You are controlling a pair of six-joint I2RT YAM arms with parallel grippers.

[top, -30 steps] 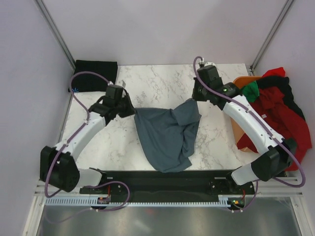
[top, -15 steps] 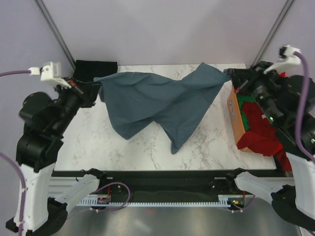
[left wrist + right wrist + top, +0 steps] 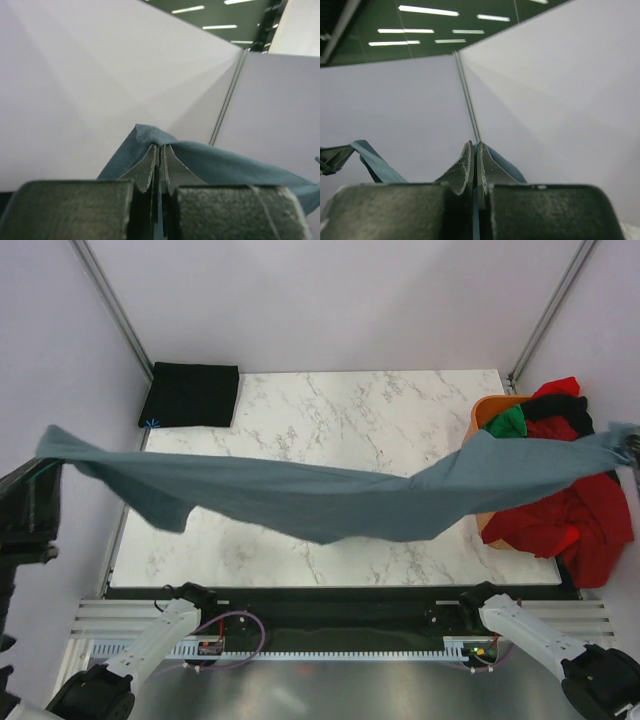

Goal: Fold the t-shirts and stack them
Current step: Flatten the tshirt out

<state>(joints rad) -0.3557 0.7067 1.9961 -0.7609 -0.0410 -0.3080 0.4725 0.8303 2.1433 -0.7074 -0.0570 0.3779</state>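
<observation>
Nearest to the cameras, the left claw (image 3: pixel 159 165) is closed tight on a hemmed edge of the slate blue-grey cotton t-shirt (image 3: pixel 320 502); the cloth comes out between its two fingers. The right claw (image 3: pixel 475 160) is closed in the same way on another edge of the same shirt.

In the view from above, the shirt hangs in the air as one long band. It is stretched from about 9 o'clock to about 3 o'clock over the near half of the white marbled tabletop (image 3: pixel 350 420). It sags in the middle, and a loose flap drops near the left end. It looks thin and soft, with twisted folds along it, and it is not flat. Whether its lowest part touches the tabletop, I cannot tell.

Further away, at about 3 o'clock, the orange plastic basket (image 3: pixel 483 410) stands at the edge. A red shirt (image 3: pixel 560 525), a green shirt (image 3: pixel 510 423) and a black shirt (image 3: pixel 560 408) are heaped in it and spill over its side. At the far corner, about 11 o'clock, a black folded cloth (image 3: pixel 192 395) lies as a neat rectangle. I judge it is one finished t-shirt and the start of the stack.

So the task seems to be at an early stage. One shirt is done, and the blue-grey one is only opened out, not yet laid down, folded or stacked. The heap at the basket is not yet begun.
</observation>
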